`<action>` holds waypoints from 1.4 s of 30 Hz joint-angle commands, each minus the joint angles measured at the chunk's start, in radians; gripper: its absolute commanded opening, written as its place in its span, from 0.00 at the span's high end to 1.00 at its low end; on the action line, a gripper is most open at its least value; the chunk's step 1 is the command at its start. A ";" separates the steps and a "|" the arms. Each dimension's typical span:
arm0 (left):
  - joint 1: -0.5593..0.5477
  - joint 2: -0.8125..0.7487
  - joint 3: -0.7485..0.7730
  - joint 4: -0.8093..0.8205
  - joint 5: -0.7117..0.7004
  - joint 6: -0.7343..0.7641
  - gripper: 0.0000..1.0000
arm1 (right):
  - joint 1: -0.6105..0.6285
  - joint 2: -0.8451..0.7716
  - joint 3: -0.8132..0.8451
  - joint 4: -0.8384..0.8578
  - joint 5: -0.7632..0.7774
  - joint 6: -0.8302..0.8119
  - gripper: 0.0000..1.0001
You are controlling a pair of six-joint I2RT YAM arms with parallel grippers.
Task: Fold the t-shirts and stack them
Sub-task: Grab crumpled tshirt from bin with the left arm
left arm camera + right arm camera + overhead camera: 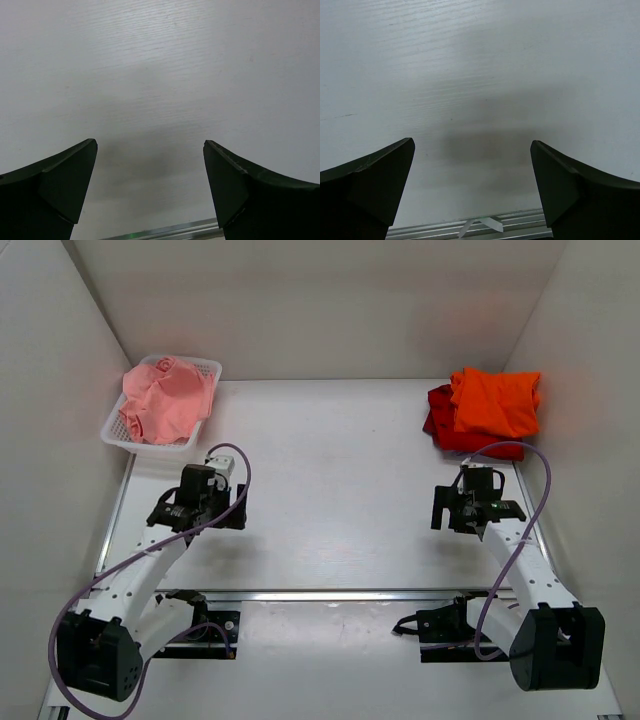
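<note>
A crumpled salmon-pink t-shirt (165, 398) lies in the white mesh basket (116, 433) at the far left. A folded bright orange t-shirt (495, 400) lies on top of a folded red t-shirt (441, 422) at the far right. My left gripper (200, 508) hovers over bare table below the basket, open and empty; in its wrist view (150, 150) the jaws stand wide apart. My right gripper (474, 512) hovers below the stack, open and empty, jaws wide apart in its wrist view (472, 147).
White walls close in the table on the left, back and right. An aluminium rail (330, 594) runs across the near edge, also in the wrist views (165, 231) (470, 227). Purple cables (538, 475) loop off both arms.
</note>
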 commanded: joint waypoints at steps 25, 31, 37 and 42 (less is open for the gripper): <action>0.314 0.947 1.286 -0.134 0.106 -0.260 0.78 | 0.022 -0.061 -0.006 0.037 -0.026 -0.019 0.01; 0.439 1.293 1.719 -0.242 0.113 -0.300 0.36 | -0.010 -0.113 -0.021 0.042 -0.037 -0.030 0.01; 0.490 1.331 1.497 -0.094 0.038 -0.301 0.24 | -0.025 -0.108 -0.018 0.049 -0.052 -0.037 0.01; 0.468 1.480 1.643 -0.220 -0.037 -0.255 0.14 | -0.058 -0.093 -0.017 0.048 -0.062 -0.044 0.01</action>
